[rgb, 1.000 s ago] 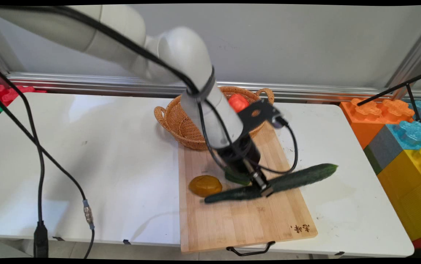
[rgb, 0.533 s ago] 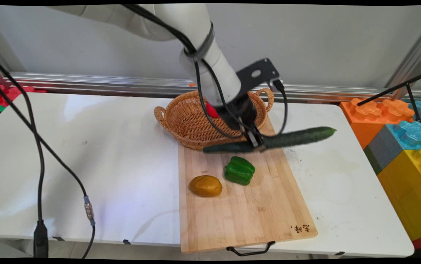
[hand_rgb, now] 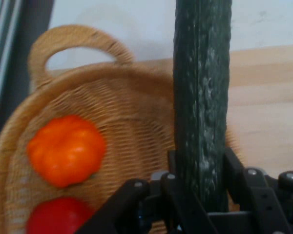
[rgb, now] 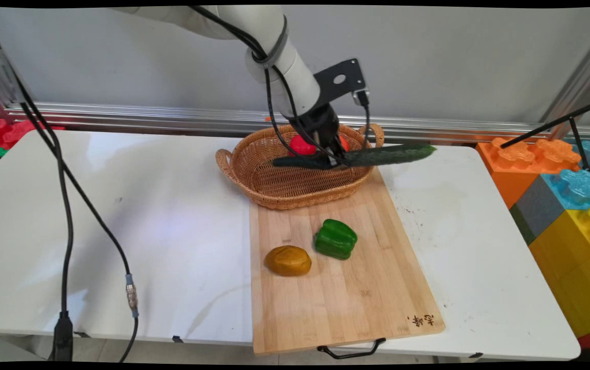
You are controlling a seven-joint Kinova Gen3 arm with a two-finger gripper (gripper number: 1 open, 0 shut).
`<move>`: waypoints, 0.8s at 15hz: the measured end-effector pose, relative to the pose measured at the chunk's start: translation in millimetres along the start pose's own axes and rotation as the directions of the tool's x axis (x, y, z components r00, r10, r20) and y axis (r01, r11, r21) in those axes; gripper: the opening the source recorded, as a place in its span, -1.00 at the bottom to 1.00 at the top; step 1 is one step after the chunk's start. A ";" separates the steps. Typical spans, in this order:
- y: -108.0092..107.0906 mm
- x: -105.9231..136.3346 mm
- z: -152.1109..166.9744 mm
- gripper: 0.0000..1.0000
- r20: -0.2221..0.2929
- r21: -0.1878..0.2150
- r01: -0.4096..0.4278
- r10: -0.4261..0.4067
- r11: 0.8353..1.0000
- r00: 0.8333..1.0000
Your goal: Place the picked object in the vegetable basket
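Gripper (rgb: 335, 160) clamped on the cucumber (rgb: 372, 155) near its middle, holding it roughly level in the air over the wicker basket (rgb: 253, 174); its right end sticks out past the basket rim. Basket holds an orange pepper (hand_rgb: 66, 148) and a red one (hand_rgb: 56, 217); green pepper (rgb: 336, 239) and a brown potato (rgb: 288, 260) lie just beside each other on the cutting board (rgb: 346, 303).

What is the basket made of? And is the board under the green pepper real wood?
The basket looks like woven wicker or rattan: tan strands in tight rows, with looped handles. It could be a plastic imitation. The board looks like pale wood, maybe bamboo: matte, with long glued strips, straight grain and a stamped mark at one corner. The green pepper is glossy and smooth, probably plastic.
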 end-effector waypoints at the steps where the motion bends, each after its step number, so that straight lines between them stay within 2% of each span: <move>1: -8.5 -5.6 2.7 -1.00 0.011 0.019 -0.011 0.011 1.000 1.000; 6: -34.9 -27.8 15.4 -1.00 0.053 0.066 -0.042 0.039 0.997 0.998; 11: -46.3 -42.7 27.1 -1.00 0.066 0.072 -0.053 0.048 0.996 0.997; 12: -47.7 -44.3 28.8 1.00 0.067 0.072 -0.055 0.050 0.996 0.997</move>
